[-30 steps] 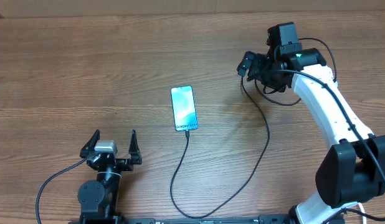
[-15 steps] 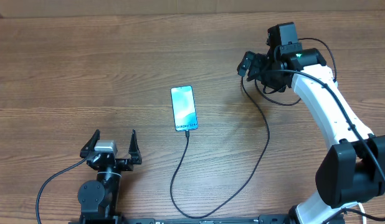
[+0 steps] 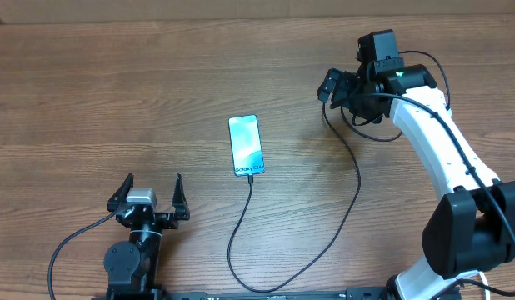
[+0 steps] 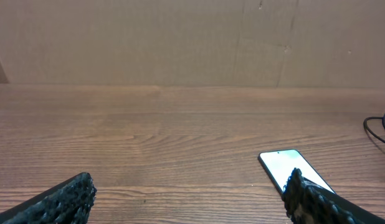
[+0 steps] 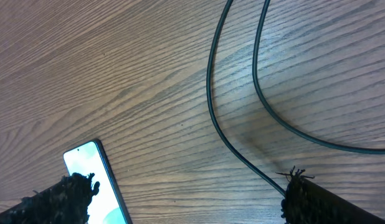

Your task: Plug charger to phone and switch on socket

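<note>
1. The left fingers (image 3: 125, 192) are spread wide apart. Nothing is in them.
2. The right fingers (image 3: 327, 87) are spread wide apart too. They hold nothing.
3. The phone (image 3: 245, 146) lies flat on the brown wooden table (image 3: 91, 83). Its screen faces up and glows light blue.
4. The phone is between the two sets of fingers and well apart from both. It is out in front of the left fingers and a bit to their right.
5. In the left wrist view, the phone shows just past the tip of the right-hand finger.
6. In the right wrist view, part of the phone shows just beside the left-hand finger.
7. The charger (image 3: 357, 179) is a thin black cable lying on the table. One end touches the short end of the phone that has the dark word on it. That end points back toward the side where the left fingers are.
8. From the phone the cable makes a big loop, then runs up to the right fingers.
9. Two bits of the cable lie on the table under the right fingers, in the gap between them. I cannot tell if the fingers touch the cable.
10. I cannot see the far end of the cable.
</note>
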{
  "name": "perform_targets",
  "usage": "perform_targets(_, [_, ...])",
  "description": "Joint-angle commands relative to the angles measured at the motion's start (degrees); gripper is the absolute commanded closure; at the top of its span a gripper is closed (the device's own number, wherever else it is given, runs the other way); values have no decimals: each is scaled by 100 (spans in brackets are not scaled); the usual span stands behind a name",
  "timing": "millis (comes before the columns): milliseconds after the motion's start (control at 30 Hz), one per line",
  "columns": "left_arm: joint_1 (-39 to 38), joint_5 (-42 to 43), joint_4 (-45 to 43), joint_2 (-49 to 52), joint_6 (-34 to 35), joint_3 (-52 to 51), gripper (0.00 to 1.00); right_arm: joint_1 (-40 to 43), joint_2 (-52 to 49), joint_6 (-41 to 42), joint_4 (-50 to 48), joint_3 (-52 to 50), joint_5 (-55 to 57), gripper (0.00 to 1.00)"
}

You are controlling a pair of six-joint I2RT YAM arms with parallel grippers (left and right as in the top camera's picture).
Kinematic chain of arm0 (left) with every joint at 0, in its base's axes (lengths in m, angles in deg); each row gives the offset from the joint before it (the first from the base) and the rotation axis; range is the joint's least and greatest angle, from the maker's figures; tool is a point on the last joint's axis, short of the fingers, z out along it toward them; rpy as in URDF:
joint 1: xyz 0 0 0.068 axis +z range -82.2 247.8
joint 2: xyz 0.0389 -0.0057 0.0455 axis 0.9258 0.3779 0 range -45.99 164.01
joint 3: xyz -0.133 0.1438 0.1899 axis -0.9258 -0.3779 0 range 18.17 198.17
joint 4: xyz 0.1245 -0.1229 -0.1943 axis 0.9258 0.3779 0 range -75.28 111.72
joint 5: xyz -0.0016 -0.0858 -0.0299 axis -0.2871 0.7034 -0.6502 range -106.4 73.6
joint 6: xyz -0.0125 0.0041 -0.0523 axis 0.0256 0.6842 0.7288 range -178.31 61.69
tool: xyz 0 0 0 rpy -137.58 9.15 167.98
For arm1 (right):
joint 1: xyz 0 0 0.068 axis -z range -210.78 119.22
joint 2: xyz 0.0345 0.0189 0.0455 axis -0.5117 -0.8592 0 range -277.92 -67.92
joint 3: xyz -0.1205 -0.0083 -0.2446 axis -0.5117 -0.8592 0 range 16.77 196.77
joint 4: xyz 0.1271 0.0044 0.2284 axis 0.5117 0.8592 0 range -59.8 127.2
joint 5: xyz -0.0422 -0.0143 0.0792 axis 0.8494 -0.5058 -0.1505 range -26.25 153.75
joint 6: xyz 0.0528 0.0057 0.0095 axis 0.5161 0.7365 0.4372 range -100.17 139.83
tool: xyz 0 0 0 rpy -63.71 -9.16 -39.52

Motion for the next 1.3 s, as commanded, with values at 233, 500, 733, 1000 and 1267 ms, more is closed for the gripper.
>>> perform_targets(233, [35, -24, 11, -61, -146, -22, 0, 0, 90, -7, -26, 13, 57, 0])
perform_targets(500, [35, -24, 11, -61, -146, -22, 0, 0, 90, -9, -214, 13, 57, 0])
perform_targets(733, [35, -24, 11, -61, -146, -22, 0, -103, 160, -7, -721, 13, 57, 0])
perform_targets(1000, [35, -24, 11, -61, -146, -22, 0, -481, 629, -9, -1222, 0, 656, 0])
perform_targets(1267, [35, -24, 11, -61, -146, -22, 0, -1032, 1303, -31, -1556, -492, 2120, 0])
